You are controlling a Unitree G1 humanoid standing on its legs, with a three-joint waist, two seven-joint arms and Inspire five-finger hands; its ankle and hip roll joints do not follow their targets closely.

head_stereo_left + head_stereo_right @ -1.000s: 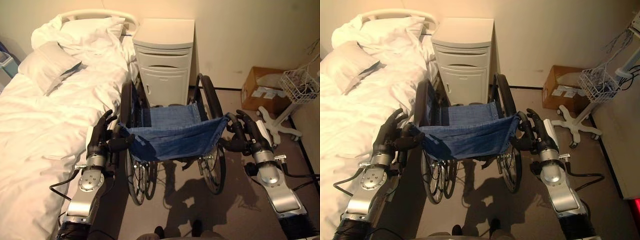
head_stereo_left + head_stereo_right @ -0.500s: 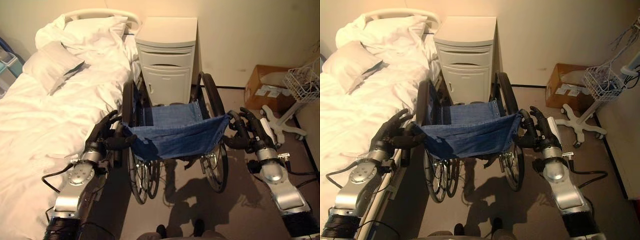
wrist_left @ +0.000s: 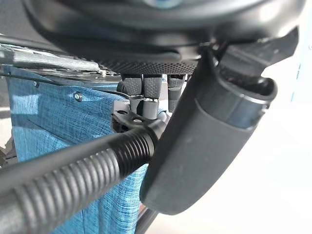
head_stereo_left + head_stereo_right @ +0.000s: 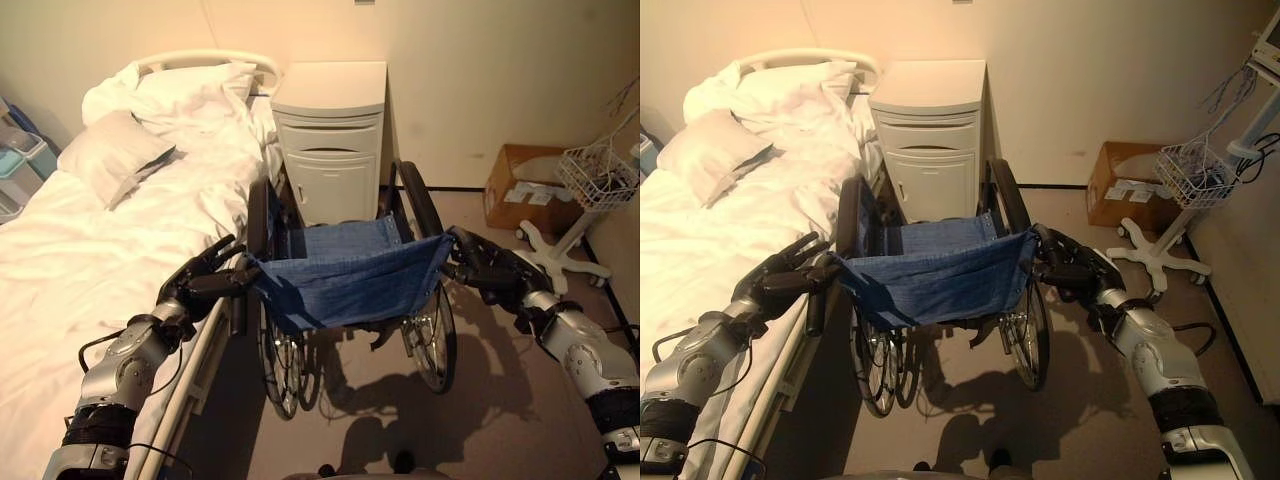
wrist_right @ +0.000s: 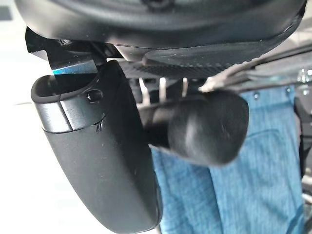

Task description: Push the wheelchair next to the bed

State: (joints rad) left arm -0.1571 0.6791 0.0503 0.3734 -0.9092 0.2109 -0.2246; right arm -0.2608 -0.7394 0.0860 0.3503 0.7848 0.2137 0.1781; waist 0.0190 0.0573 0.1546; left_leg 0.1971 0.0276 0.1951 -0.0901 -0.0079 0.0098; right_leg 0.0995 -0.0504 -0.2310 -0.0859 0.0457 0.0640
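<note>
1. Since the earlier shots, both hands have turned and the wheelchair (image 4: 345,285) has stayed in place by the cabinet (image 4: 328,140).
2. It sits just beside the bed (image 4: 90,260).
3. Left hand (image 4: 195,285) and right hand (image 4: 490,270) are open at the push handles.
4. Pretty much done, maybe a final nudge left.

A hospital or care-home room: a railed bed (image 4: 110,260) with white sheets and pillows (image 4: 115,155), a pale bedside cabinet (image 4: 330,135) against a bare wall, a blue-backed wheelchair (image 4: 345,275), and a wheeled equipment stand (image 4: 1170,215) carrying a wire basket (image 4: 1193,172).
</note>
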